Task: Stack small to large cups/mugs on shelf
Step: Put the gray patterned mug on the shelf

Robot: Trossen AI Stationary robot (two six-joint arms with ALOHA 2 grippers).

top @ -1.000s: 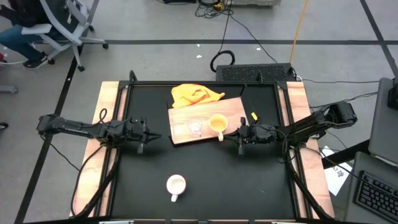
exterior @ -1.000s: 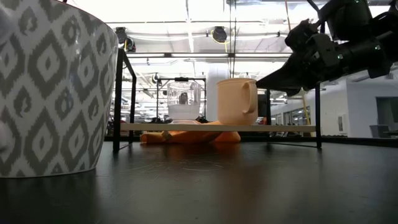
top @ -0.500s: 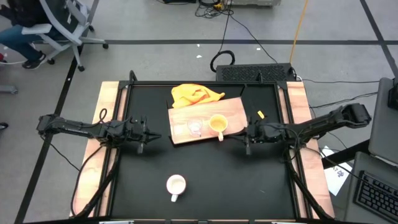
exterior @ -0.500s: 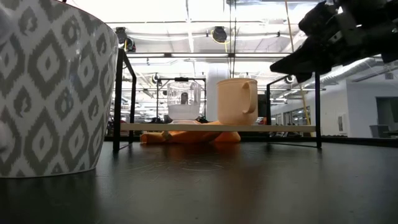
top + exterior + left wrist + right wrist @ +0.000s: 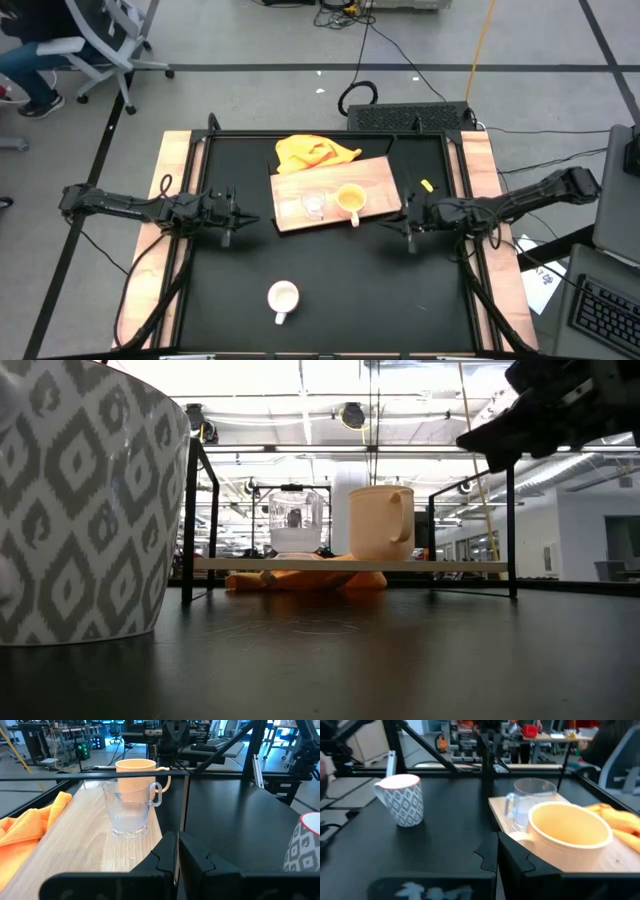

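Note:
The light wooden shelf (image 5: 335,190) stands at the table's far middle, a yellow cloth (image 5: 313,152) lying beneath and behind it. On it stand a clear glass cup (image 5: 314,203) and, to its right, a yellow-orange mug (image 5: 350,199), both upright on their bases. A white patterned mug (image 5: 284,297) stands upright on the black table near the front edge. My left gripper (image 5: 243,218) hovers shut to the left of the shelf, level. My right gripper (image 5: 404,221) hovers shut to the right of the yellow mug, raised above the table (image 5: 472,440), touching nothing.
A black metal frame (image 5: 190,520) rims the table, with posts at the shelf's far side. Bare black table lies between the shelf and the white mug (image 5: 401,800). Cables and a chair sit on the floor beyond the far edge.
My right gripper has drawn back from the yellow mug toward the table's right edge and has risen, staying shut. The mugs, the glass cup and the shelf have not moved.

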